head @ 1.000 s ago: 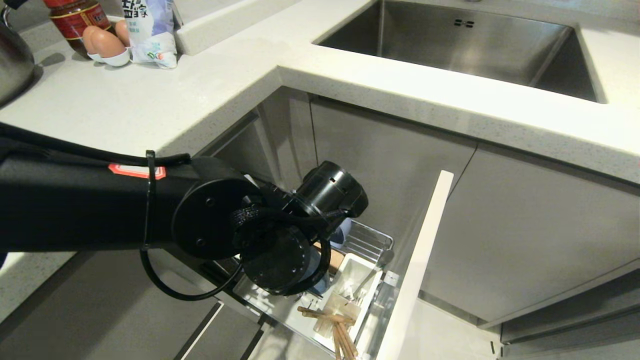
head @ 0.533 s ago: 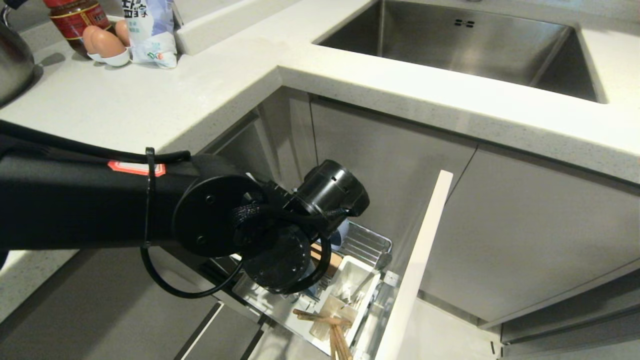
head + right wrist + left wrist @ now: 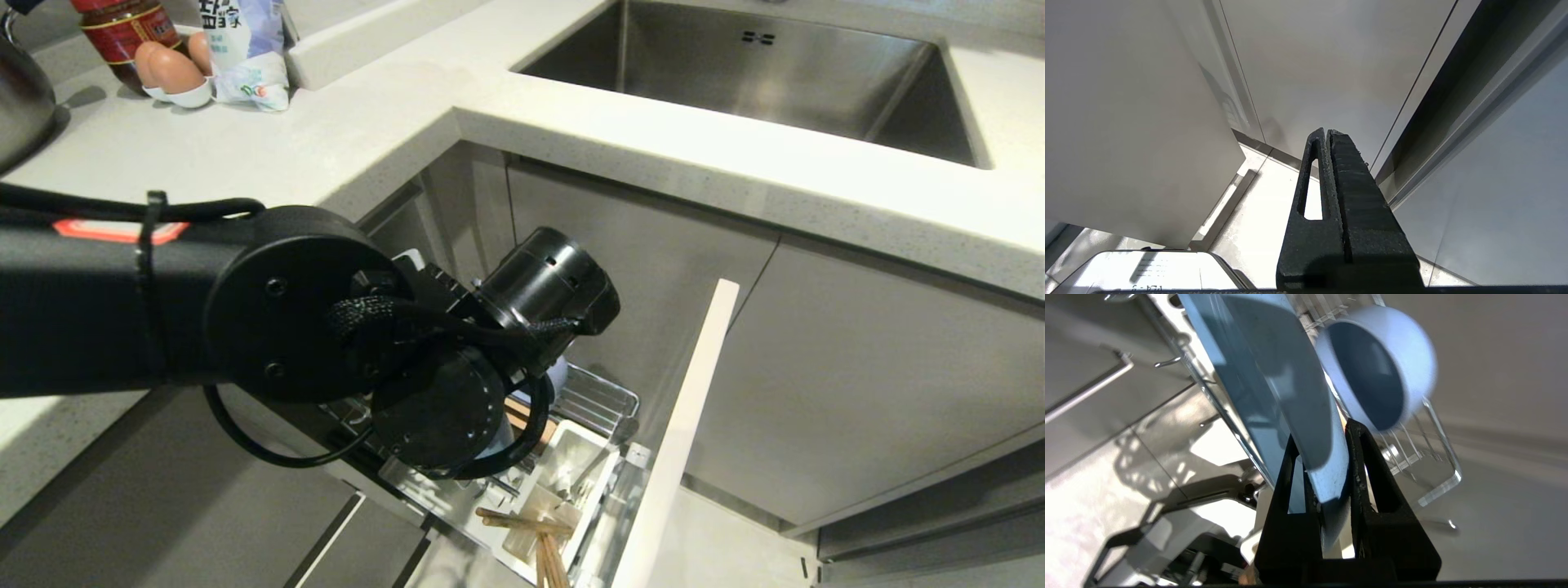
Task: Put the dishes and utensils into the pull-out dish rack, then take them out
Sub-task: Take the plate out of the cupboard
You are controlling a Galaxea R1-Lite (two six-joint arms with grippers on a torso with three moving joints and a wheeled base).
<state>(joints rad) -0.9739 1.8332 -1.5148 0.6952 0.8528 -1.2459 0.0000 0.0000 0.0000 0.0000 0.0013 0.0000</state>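
Note:
My left gripper (image 3: 1322, 430) is shut on the rim of the light-blue plate (image 3: 1274, 375), which stands on edge in the pull-out dish rack (image 3: 1437, 428). The matching bowl (image 3: 1372, 371) sits on its side just beyond the plate. In the head view my left arm (image 3: 286, 327) reaches down over the rack (image 3: 600, 396) and hides the plate and the gripper. Wooden chopsticks (image 3: 543, 543) poke out of the white caddy (image 3: 571, 457) at the rack's near end. My right gripper (image 3: 1326, 131) hangs shut and holds nothing, low by the cabinet fronts.
The rack's pale cabinet front (image 3: 682, 433) stands pulled out to the right of the rack. Above are the stone countertop (image 3: 269, 155) and the steel sink (image 3: 759, 73). Eggs (image 3: 167, 72), a jar (image 3: 122, 28) and a bag (image 3: 245, 49) stand at the back left.
My left arm has risen and drawn back toward the left over the rack. The counter, sink and rack stay where they were.

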